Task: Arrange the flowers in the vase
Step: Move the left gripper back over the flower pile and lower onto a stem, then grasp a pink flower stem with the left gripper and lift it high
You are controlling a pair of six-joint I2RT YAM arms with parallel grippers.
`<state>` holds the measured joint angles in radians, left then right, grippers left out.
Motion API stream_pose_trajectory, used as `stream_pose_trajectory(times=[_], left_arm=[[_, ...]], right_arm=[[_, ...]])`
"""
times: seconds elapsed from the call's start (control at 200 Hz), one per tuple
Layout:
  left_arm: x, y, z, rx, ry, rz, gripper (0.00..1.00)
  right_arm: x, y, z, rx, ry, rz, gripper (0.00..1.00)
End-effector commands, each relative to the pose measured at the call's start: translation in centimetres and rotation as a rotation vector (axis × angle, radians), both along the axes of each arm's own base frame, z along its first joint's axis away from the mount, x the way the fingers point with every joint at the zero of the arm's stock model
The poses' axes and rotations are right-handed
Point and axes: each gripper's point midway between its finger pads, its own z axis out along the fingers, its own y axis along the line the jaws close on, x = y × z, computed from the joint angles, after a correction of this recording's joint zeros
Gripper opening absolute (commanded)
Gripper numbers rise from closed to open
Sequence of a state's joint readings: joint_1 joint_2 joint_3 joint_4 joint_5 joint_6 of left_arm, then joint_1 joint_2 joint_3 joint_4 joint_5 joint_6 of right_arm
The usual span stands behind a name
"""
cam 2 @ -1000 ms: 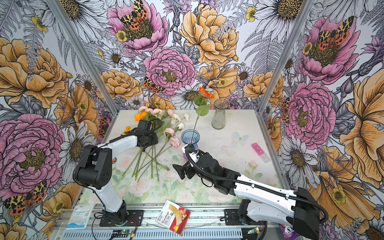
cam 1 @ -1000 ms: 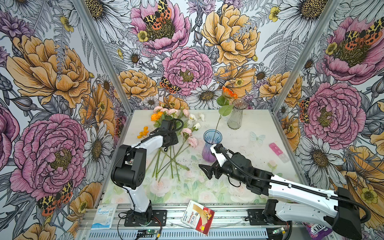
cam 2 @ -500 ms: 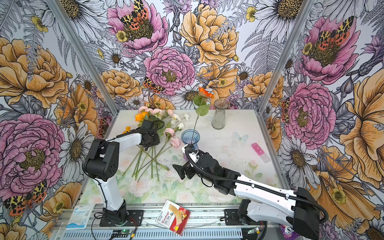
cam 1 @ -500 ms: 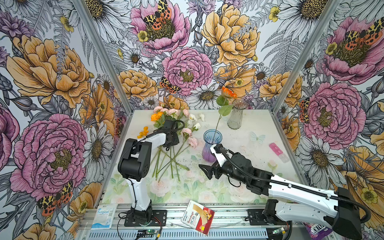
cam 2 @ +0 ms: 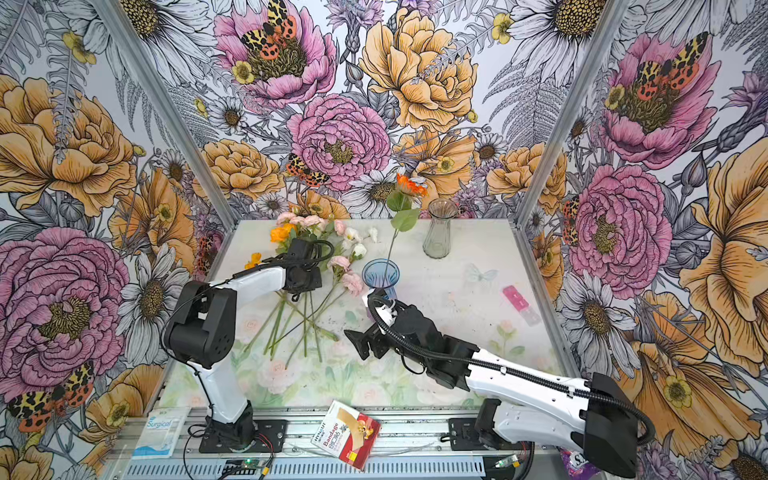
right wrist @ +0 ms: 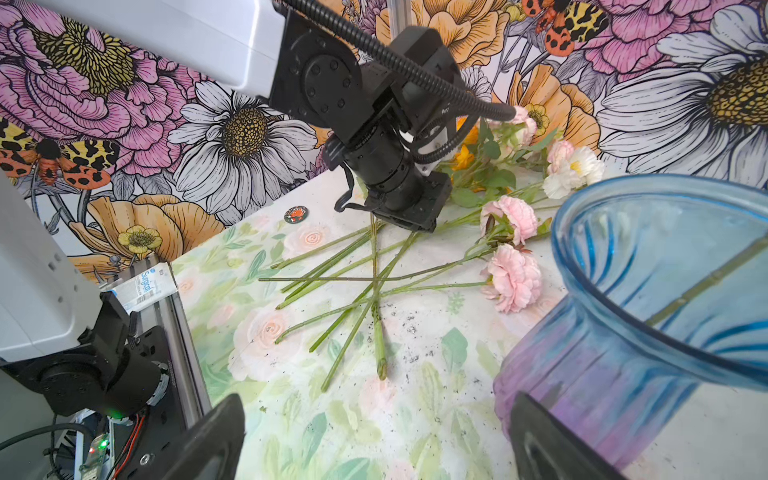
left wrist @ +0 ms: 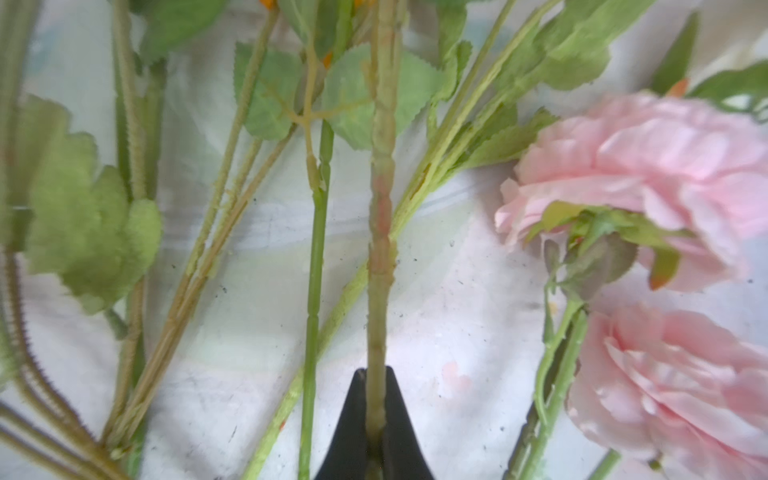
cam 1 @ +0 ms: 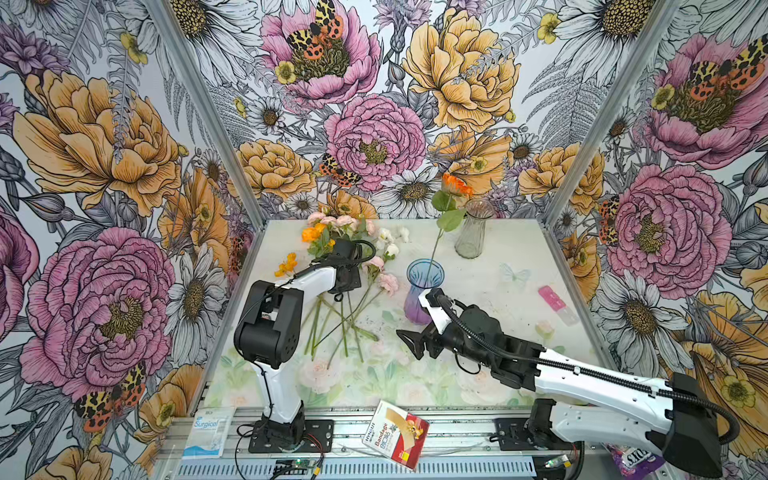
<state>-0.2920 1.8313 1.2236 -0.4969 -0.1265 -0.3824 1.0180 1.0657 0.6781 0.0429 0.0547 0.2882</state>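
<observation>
At ten o'clock on the table [cam 1: 498, 257], left gripper [left wrist: 376, 376] was clenched on one green stem [left wrist: 380, 249] among the loose flowers [cam 1: 388, 283]. Right gripper [cam 1: 409, 343] gaped empty at seven o'clock of the blue vase [cam 1: 424, 291].

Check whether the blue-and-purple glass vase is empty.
Not empty: one long-stemmed orange flower stands in the blue-and-purple glass vase, its stem inside the mouth.

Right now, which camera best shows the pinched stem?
Left wrist view: the stem is close up, pinched in the left gripper. Both top views hide the grip under the wrist; the right wrist view shows it small.
</observation>
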Motion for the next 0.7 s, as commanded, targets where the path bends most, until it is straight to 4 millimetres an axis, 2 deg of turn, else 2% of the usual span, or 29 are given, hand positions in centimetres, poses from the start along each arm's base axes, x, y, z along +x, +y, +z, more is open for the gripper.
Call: stream_pose_trajectory(times=[0.0,0.165,0.37,0.55,0.696], left_arm=[[-0.2,0.9,3.0,0.041,-0.074,0.003,0.00],[-0.9,1.1,5.0,0.060,-0.111,-0.010,0.00],[-1.3,3.2,8.5,0.173,-0.189,0.025,0.00],[-1.9,4.7,12.9,0.219,-0.291,0.067,0.00],[-2.5,5.3,17.3,0.229,-0.400,0.079,0.00]], right_arm=[[-0.3,0.8,1.3,0.047,-0.011,0.025,1.00],[-0.4,0.7,1.5,0.059,-0.007,0.024,0.99],[-0.3,0.6,1.6,0.070,-0.008,0.018,0.99],[-0.3,0.7,1.6,0.070,-0.008,0.019,1.00],[-0.2,0.7,1.7,0.065,-0.013,0.014,0.99]])
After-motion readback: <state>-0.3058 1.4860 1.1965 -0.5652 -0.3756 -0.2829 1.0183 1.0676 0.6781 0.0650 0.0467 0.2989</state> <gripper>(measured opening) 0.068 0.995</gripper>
